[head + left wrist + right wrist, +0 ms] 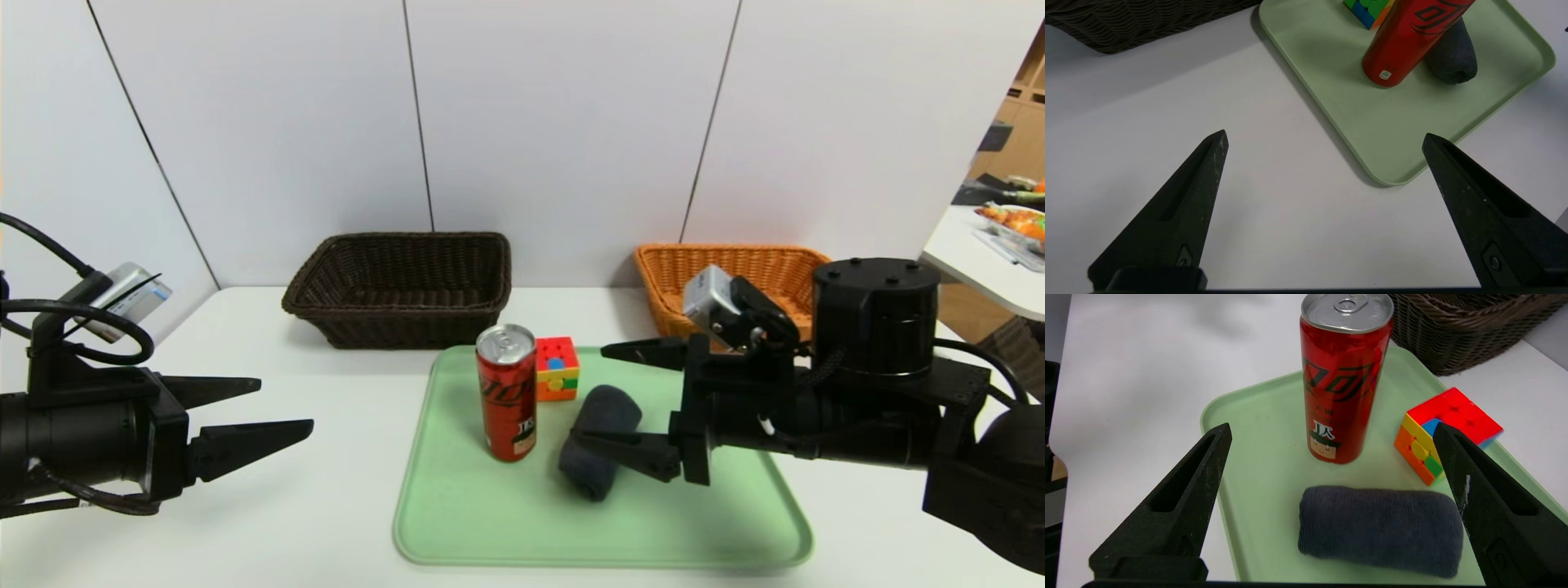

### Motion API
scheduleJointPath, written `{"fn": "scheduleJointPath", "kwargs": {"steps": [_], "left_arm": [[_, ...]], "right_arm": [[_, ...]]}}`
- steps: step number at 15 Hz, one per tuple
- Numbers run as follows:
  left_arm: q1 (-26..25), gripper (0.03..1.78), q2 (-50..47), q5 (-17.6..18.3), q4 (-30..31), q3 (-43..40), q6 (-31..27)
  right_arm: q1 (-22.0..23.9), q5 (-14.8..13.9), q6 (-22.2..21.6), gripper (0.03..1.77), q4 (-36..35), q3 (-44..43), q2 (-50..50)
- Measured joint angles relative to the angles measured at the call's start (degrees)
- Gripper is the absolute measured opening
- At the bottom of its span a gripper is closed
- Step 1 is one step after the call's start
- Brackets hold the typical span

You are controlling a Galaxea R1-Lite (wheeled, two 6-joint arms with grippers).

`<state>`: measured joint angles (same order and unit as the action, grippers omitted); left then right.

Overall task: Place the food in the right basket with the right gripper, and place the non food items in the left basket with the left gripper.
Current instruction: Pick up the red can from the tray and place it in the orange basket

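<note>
The red can (pixel 506 392) stands upright on the green tray (pixel 506 523), with the puzzle cube (pixel 557 369) just behind it and the dark grey rolled cloth (pixel 608 412) lying to its right. My right gripper (pixel 589 395) hovers open over the tray's right half, its fingers spread on either side of the cloth and pointing at the can (pixel 1343 384); it holds nothing. Off the tray to the left, my left gripper (pixel 286 403) hangs open and empty above the white table. The dark brown left basket (pixel 408 238) and the orange-tan right basket (pixel 735 261) stand at the back.
White wall panels rise directly behind both baskets. A second table (pixel 980 261) with food items stands at the far right. Bare white tabletop (pixel 1274 212) lies under the left gripper (pixel 1325 134), between it and the tray's near corner (pixel 1392 171).
</note>
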<state>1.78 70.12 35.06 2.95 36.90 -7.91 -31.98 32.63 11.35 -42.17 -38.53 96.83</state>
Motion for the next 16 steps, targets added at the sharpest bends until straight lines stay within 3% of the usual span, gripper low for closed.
{"fn": "scheduleJointPath", "kwargs": {"steps": [8,11,13,16], "left_arm": [[-2.2,1.69,-0.2,-0.2,-0.8,1.9,-2.6],[-2.4,1.69,-0.2,-0.2,-1.6,2.2,-2.6],[-2.4,1.69,-0.3,-0.2,-1.6,2.3,-2.6],[-2.3,1.69,-0.4,-0.2,-1.7,2.4,-2.6]], "right_arm": [[-2.7,-0.1,-0.4,1.70,-10.7,-5.9,12.2],[-4.5,-2.6,-1.2,1.70,-15.7,-7.7,16.5],[-5.4,-3.2,-4.0,1.70,-16.0,-9.1,18.0],[-6.5,-4.0,-4.4,1.70,-16.1,-10.0,19.6]]}}
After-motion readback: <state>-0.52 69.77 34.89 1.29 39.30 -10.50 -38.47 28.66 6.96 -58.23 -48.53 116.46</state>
